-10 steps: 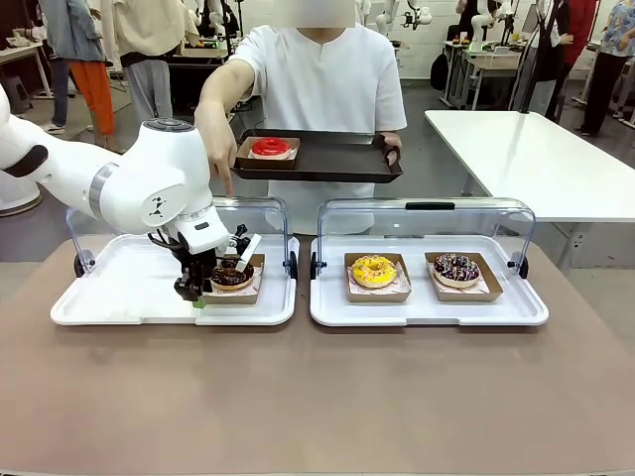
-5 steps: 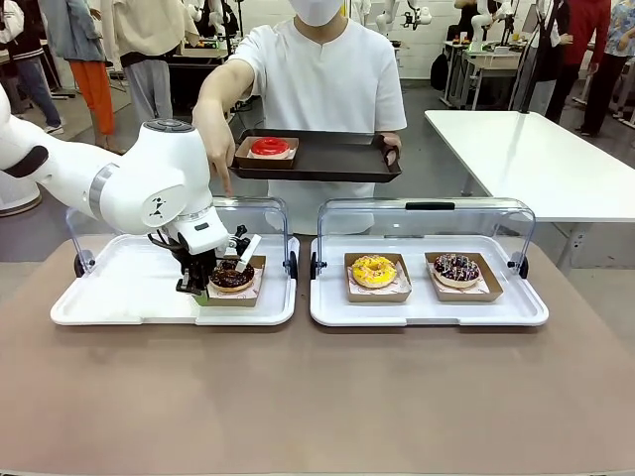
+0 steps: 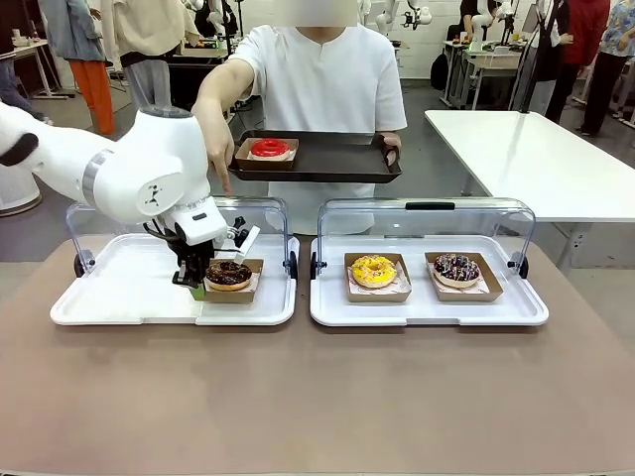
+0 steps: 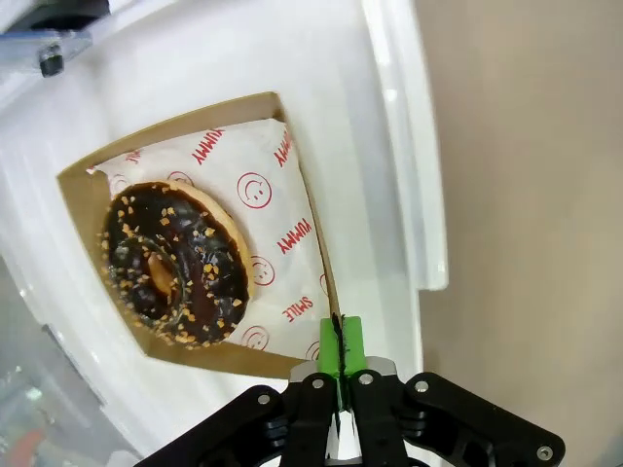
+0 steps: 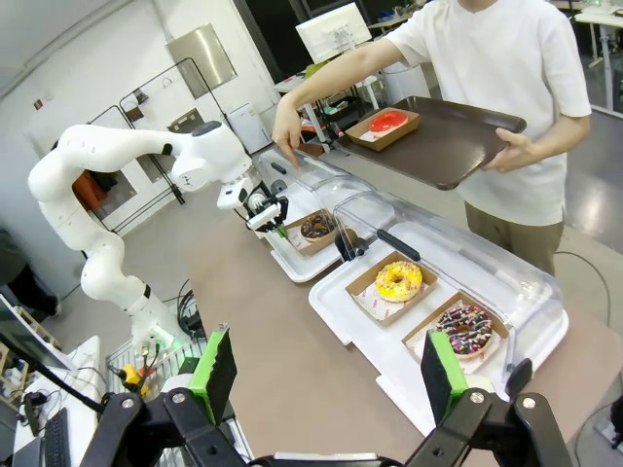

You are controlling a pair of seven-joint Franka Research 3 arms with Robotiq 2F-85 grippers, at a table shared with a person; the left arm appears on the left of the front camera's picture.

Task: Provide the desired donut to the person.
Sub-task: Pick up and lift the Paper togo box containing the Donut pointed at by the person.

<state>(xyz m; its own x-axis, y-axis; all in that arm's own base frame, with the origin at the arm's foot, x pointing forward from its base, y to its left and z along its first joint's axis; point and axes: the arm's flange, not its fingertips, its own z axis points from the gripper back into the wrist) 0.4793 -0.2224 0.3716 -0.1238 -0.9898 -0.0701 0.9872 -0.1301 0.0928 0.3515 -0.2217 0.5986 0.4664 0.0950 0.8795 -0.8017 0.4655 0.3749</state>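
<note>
In front view the wrist hides where the left gripper (image 3: 197, 289) clenches the box (image 4: 195, 112) rim. The chocolate donut (image 4: 175, 263) lies inside, at 10 o'clock from the pads. The right gripper (image 5: 331, 370) is released. The table (image 3: 317, 397) is brown, with a white table (image 3: 526, 159) at 2 o'clock.

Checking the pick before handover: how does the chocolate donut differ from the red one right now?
The chocolate donut is dark with nut bits; the red donut is plain glossy red. The chocolate donut is in the white tray on the table; the red donut is on the person's black tray. The left gripper is shut on the chocolate donut's box; no gripper touches the red donut's. Both lie in brown boxes.
</note>
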